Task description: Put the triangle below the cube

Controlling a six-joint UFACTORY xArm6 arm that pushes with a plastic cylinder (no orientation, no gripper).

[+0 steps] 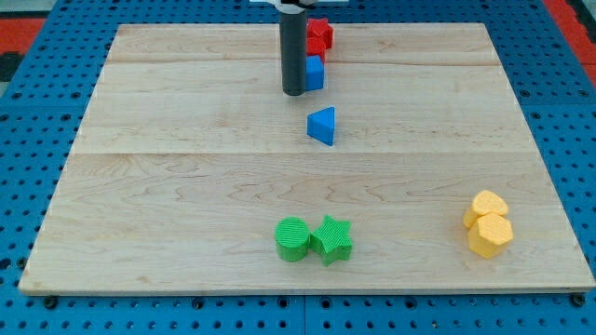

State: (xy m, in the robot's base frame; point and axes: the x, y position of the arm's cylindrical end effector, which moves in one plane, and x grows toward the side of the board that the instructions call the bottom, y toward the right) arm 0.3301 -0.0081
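Note:
A blue triangle (pixel 322 126) lies on the wooden board (pixel 186 186) a little above its middle. A blue cube (pixel 315 72) sits above it near the view's top, partly hidden by my rod. My tip (pixel 294 92) rests on the board just left of the blue cube, touching or nearly touching it, and up-left of the triangle. A red block (pixel 319 36), shape unclear, sits just above the cube at the board's top edge.
A green cylinder (pixel 292 239) and a green star (pixel 331 240) sit side by side near the bottom middle. A yellow heart and a yellow hexagon touch each other at the bottom right. Blue pegboard surrounds the board.

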